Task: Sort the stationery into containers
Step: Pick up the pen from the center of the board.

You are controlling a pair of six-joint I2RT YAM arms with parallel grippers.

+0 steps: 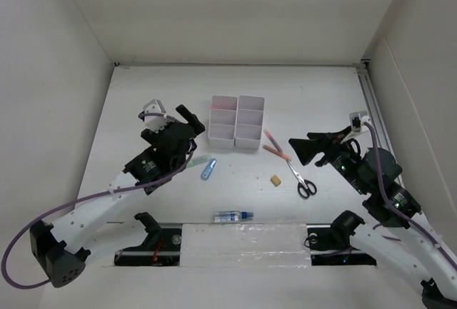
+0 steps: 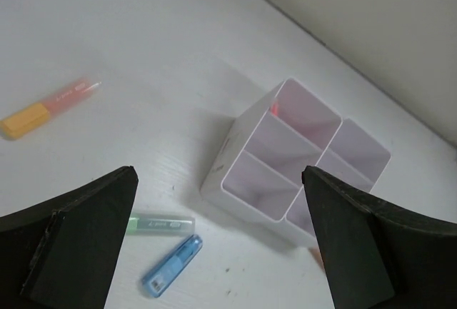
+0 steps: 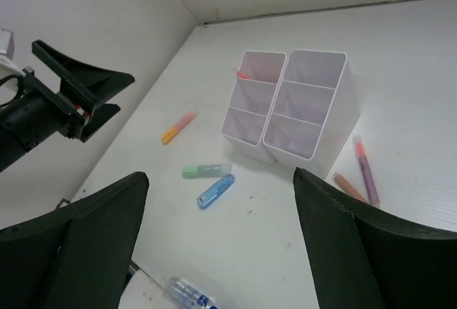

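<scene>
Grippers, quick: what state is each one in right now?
Left gripper: open, holding nothing.
Right gripper: open, holding nothing.

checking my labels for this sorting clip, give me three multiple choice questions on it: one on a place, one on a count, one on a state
1. The eraser lies:
A) on the table, just left of the scissors
B) stacked on the scissors
C) lifted in the air

2. How many compartments does the white organizer have?
A) four
B) six
C) nine

3. The left gripper is:
A) shut on the eraser
B) shut on the scissors
C) open, holding nothing

Answers:
1 A, the top view shows it flat on the table beside the scissors.
2 B, there are two columns of three.
3 C, its wrist view shows the fingers wide apart, with nothing gripped between them.
</scene>
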